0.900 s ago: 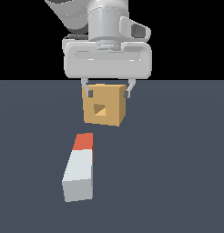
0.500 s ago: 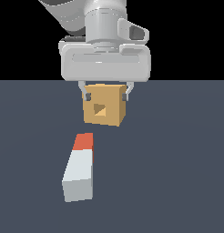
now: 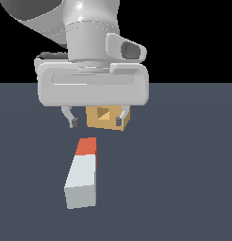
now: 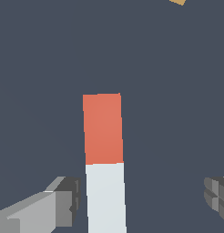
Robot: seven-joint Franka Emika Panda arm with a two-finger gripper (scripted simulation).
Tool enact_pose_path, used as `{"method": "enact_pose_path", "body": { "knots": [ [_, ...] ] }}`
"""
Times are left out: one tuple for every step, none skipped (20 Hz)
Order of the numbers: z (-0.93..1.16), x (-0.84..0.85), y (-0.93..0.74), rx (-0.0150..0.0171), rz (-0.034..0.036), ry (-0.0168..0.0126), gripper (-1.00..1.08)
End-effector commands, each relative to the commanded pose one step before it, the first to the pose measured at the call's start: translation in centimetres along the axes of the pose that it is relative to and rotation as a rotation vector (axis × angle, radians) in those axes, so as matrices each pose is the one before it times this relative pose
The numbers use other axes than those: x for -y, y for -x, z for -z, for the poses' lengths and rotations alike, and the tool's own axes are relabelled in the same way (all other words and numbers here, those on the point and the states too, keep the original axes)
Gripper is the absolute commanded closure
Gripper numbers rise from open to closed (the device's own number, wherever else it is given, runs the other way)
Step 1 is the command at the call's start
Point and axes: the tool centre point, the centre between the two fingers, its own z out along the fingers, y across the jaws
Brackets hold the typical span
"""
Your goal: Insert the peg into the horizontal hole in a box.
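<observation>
The peg (image 3: 83, 172) lies flat on the dark floor, its orange-red end towards the box and its pale grey-white end nearer the camera. The tan box (image 3: 106, 118) stands behind it, partly hidden by my hand; its dark hole (image 3: 103, 112) shows just under the hand's lower edge. My gripper (image 3: 96, 122) is open and empty, hanging above the floor between the box and the peg's orange end. In the wrist view the peg (image 4: 103, 154) runs between my two spread fingers (image 4: 63, 205), and only a corner of the box (image 4: 178, 2) shows.
The floor (image 3: 184, 188) is a flat dark grey-blue surface. My arm and wide hand body (image 3: 93, 87) fill the upper middle of the exterior view.
My hand has come closer to the camera and lower, now covering the top of the box. The peg and box have not moved.
</observation>
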Motion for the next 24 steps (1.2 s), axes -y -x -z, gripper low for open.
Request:
{"method": "enact_pose_path", "body": {
  "knots": [
    [-1.256,0.934,1.704,-0.00057,0.01180,0.00193,-0.92],
    [-0.440,0.304,0.591,-0.00030,0.00430,0.00072,-0.92],
    [-0.403,0.273,0.539,-0.00029,0.00396,0.00066,-0.92],
    [-0.367,0.244,0.494,-0.00028,0.00353,0.00059,-0.92],
    [-0.331,0.216,0.445,-0.00027,0.00318,0.00053,-0.92],
    [-0.295,0.188,0.395,-0.00026,0.00288,0.00048,-0.92],
    [-0.260,0.162,0.348,-0.00024,0.00254,0.00042,-0.92],
    [-0.226,0.140,0.307,-0.00021,0.00209,0.00035,-0.92],
    [-0.190,0.114,0.255,-0.00020,0.00185,0.00031,-0.92],
    [-0.156,0.092,0.208,-0.00017,0.00151,0.00025,-0.92],
    [-0.121,0.071,0.162,-0.00014,0.00117,0.00020,-0.92],
    [-0.086,0.050,0.116,-0.00010,0.00083,0.00014,-0.92],
    [-0.052,0.030,0.071,-0.00006,0.00048,0.00008,-0.92],
    [-0.018,0.013,0.032,0.00000,0.00000,0.00000,-0.92],
    [0.069,-0.013,-0.082,0.00004,-0.00239,-0.00110,-0.92],
    [-0.032,0.001,0.003,0.00000,0.00000,0.00000,-0.92],
    [-0.095,0.004,0.009,0.00000,0.00000,0.00000,-0.92],
    [-0.158,0.007,0.016,0.00000,0.00000,0.00000,-0.92],
    [-0.214,0.003,-0.002,-0.00008,0.00046,0.00015,-0.92],
    [-0.282,0.013,0.028,0.00000,0.00000,0.00000,-0.92],
    [-0.337,0.009,0.010,-0.00008,0.00046,0.00015,-0.92],
    [-0.403,0.020,0.040,0.00000,0.00000,0.00000,-0.92],
    [-0.452,0.012,0.012,-0.00012,0.00065,0.00021,-0.92],
    [-0.512,0.017,0.028,-0.00008,0.00046,0.00015,-0.92]
  ]
}}
